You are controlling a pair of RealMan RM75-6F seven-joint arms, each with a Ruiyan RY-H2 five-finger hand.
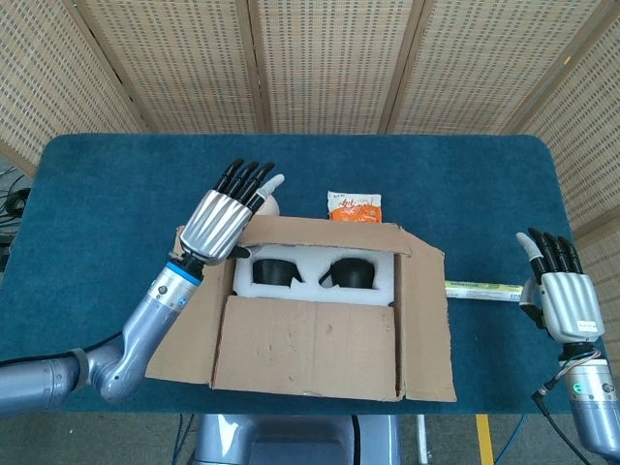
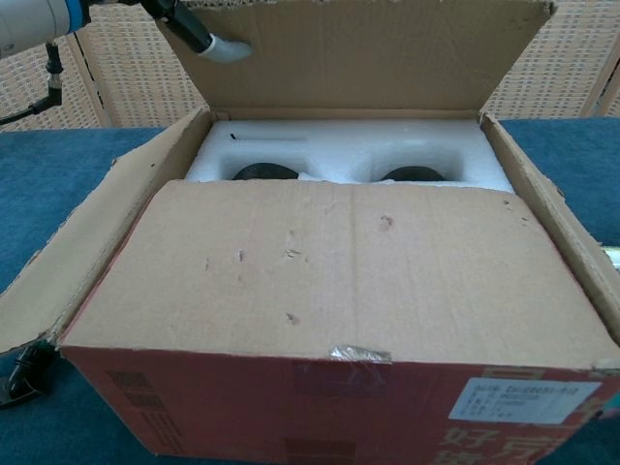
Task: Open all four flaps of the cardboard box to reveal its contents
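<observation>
The cardboard box [image 1: 305, 363] stands at the table's near middle. Its far flap [image 1: 329, 234] is raised upright; my left hand [image 1: 221, 221] holds that flap's left corner, thumb on the inner face and fingers stretched behind it. In the chest view the thumb [image 2: 221, 46] presses the upright far flap [image 2: 368, 53]. The near flap [image 2: 339, 281] lies flat over the front half. Both side flaps, left [image 1: 189, 334] and right [image 1: 426, 320], splay outward. White foam [image 2: 339, 155] with two black items [image 1: 271, 274] [image 1: 351, 274] shows. My right hand [image 1: 562, 291] is open, apart from the box.
An orange packet [image 1: 355, 206] and a white round object [image 1: 272, 204], partly hidden by my left hand, lie just behind the box. A yellowish strip [image 1: 481, 288] lies between the box and my right hand. Blue table [image 1: 97, 194]; wicker screens stand behind.
</observation>
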